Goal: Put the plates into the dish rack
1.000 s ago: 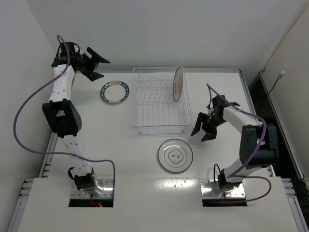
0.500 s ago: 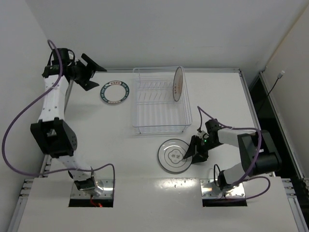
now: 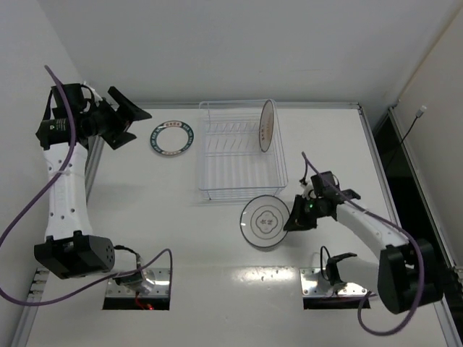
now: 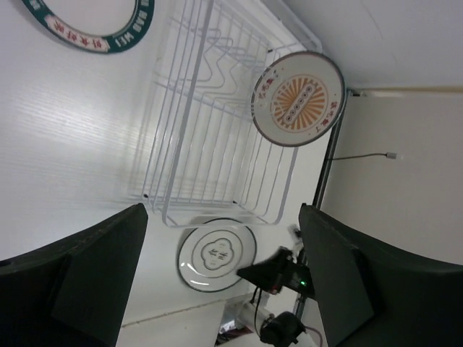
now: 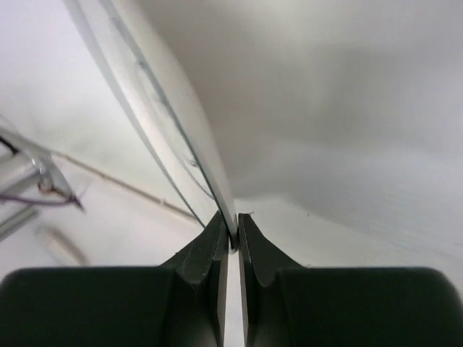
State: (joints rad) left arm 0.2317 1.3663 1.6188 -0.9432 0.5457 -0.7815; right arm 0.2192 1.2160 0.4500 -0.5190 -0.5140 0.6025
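The pale grey plate (image 3: 264,221) with its thin dark ring is tipped up off the table just in front of the dish rack (image 3: 239,152). My right gripper (image 3: 289,220) is shut on its right rim. In the right wrist view both jaws pinch the plate's edge (image 5: 184,137) at the gripper (image 5: 231,233). A white plate with an orange centre (image 3: 266,125) stands upright in the rack's right end. The teal-rimmed plate (image 3: 172,138) lies flat left of the rack. My left gripper (image 3: 141,126) hangs open high at the far left; its fingers (image 4: 87,275) frame the rack (image 4: 210,130) and grey plate (image 4: 217,254).
The table has a raised rail along its right edge (image 3: 372,144) and a wall behind it. Both arm bases (image 3: 137,278) sit at the near edge. A purple cable loops off the left arm (image 3: 29,210).
My right gripper moved level to the grey plate, shut on its right rim and tipped it up toward the rack. The left arm swung further left and higher, still open.
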